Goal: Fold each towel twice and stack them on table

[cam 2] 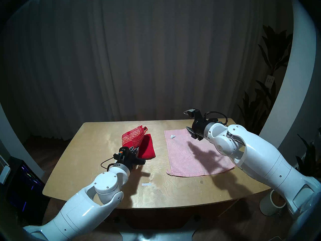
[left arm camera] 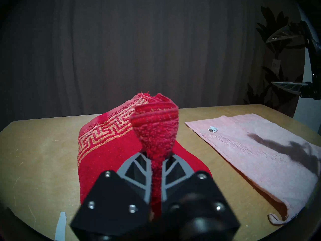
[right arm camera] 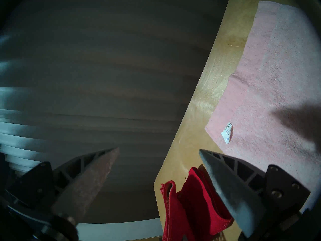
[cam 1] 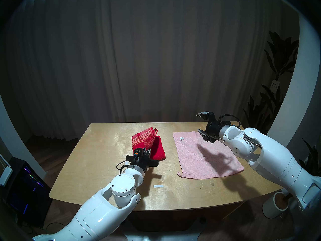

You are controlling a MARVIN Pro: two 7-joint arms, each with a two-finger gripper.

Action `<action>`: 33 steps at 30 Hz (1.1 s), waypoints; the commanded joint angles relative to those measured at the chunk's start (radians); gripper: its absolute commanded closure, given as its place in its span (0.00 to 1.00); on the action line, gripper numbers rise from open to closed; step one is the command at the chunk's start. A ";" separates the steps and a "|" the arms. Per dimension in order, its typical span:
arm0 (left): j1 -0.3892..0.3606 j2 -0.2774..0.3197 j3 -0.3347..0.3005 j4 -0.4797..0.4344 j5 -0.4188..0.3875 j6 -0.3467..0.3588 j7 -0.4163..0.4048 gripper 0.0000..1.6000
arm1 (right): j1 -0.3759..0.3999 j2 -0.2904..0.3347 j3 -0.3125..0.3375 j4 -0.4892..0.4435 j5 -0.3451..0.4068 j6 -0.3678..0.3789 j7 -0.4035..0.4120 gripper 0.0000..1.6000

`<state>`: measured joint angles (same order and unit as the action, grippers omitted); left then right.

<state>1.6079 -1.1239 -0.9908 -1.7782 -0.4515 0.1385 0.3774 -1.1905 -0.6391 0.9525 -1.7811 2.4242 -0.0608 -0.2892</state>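
Observation:
The red towel [cam 1: 145, 141] with its gold key border lies bunched on the table [cam 1: 104, 157] at centre left. Part of it lies flat and a fold is raised. My left gripper [cam 1: 146, 151] is shut on its near edge; the left wrist view shows red cloth [left arm camera: 107, 148] pinched between the left gripper [left arm camera: 156, 154] jaws. The pink towel [cam 1: 205, 155] lies spread flat at the right, with a white label [cam 1: 181, 138] near its far left corner. My right gripper [cam 1: 198, 122] is open and empty, above the pink towel's far edge. It shows wide open in its own view [right arm camera: 159, 149].
A white tape strip [cam 1: 158, 186] lies on the table near the front. A white cylinder pot [cam 1: 278, 204] stands on the floor at the front right. Plants [cam 1: 278, 61] stand at the right, and a dark computer case [cam 1: 26, 183] at the left. A curtain hangs behind.

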 commanded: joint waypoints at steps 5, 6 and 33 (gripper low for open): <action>-0.046 -0.039 0.003 0.015 -0.008 0.008 0.001 0.00 | -0.007 0.020 0.029 -0.016 0.011 -0.006 0.034 0.00; -0.046 -0.039 0.005 0.011 -0.005 0.011 0.003 0.00 | -0.007 0.020 0.030 -0.016 0.012 -0.006 0.035 0.00; -0.058 -0.106 -0.040 0.075 -0.307 -0.002 -0.190 0.00 | 0.025 0.034 0.035 -0.016 0.017 -0.009 0.015 0.00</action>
<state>1.5824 -1.1976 -1.0119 -1.7099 -0.7259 0.1295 0.1898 -1.1844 -0.6085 0.9705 -1.7763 2.4387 -0.0628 -0.2742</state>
